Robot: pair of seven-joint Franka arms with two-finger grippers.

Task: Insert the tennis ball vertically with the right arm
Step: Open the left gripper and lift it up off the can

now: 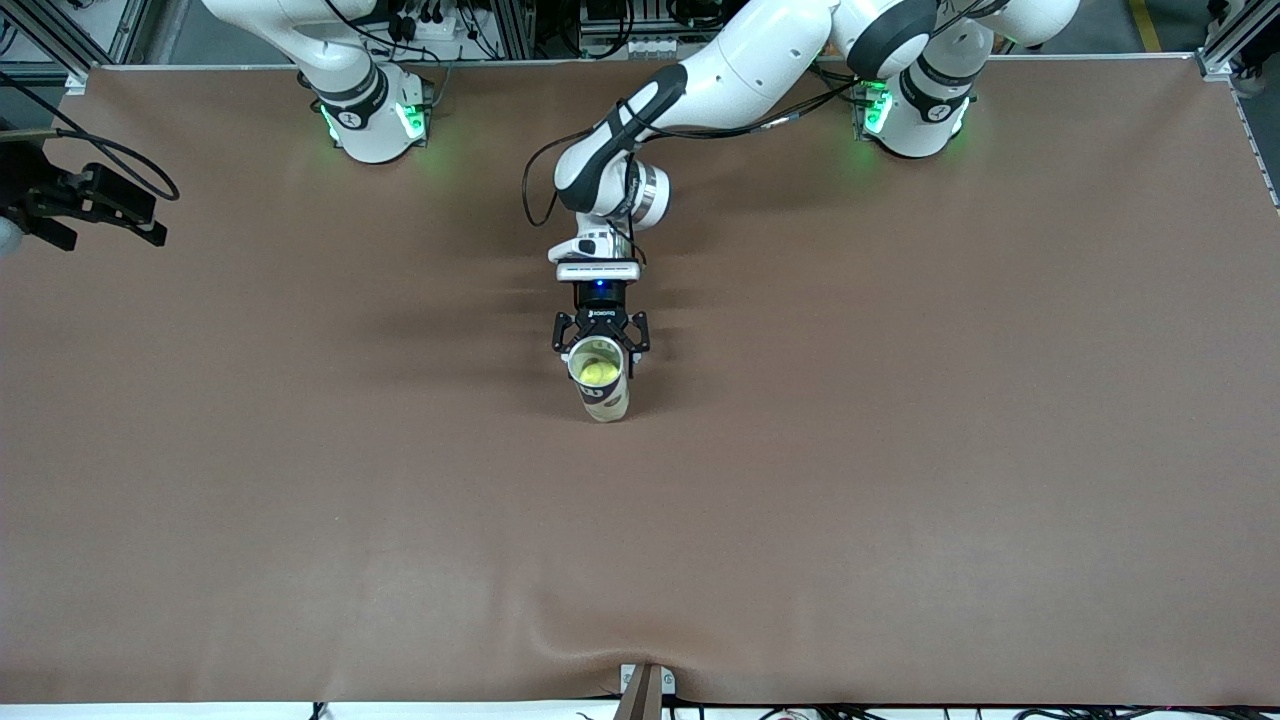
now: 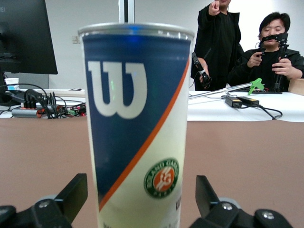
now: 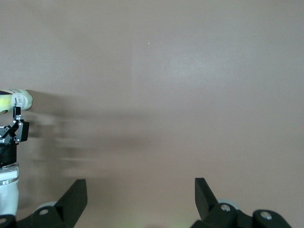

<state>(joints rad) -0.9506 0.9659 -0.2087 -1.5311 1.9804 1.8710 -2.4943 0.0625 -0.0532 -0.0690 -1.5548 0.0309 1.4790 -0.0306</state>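
Note:
A tennis ball can (image 1: pixel 606 402) stands upright in the middle of the table, its top open. The yellow tennis ball (image 1: pixel 600 373) lies inside it. My left gripper (image 1: pixel 600 350) is down at the can with one finger on each side. In the left wrist view the blue, white and orange can (image 2: pixel 137 118) fills the middle, and both fingers (image 2: pixel 71 194) stand clear of its wall, so my left gripper (image 2: pixel 141 194) is open. My right gripper (image 3: pixel 141 190) is open and empty high over bare table. The can (image 3: pixel 19 99) shows at the edge of the right wrist view.
The brown table mat (image 1: pixel 900 450) spreads wide round the can. A black device with a cable (image 1: pixel 85 200) hangs over the table's edge at the right arm's end. A small bracket (image 1: pixel 645 685) sits at the table edge nearest the front camera.

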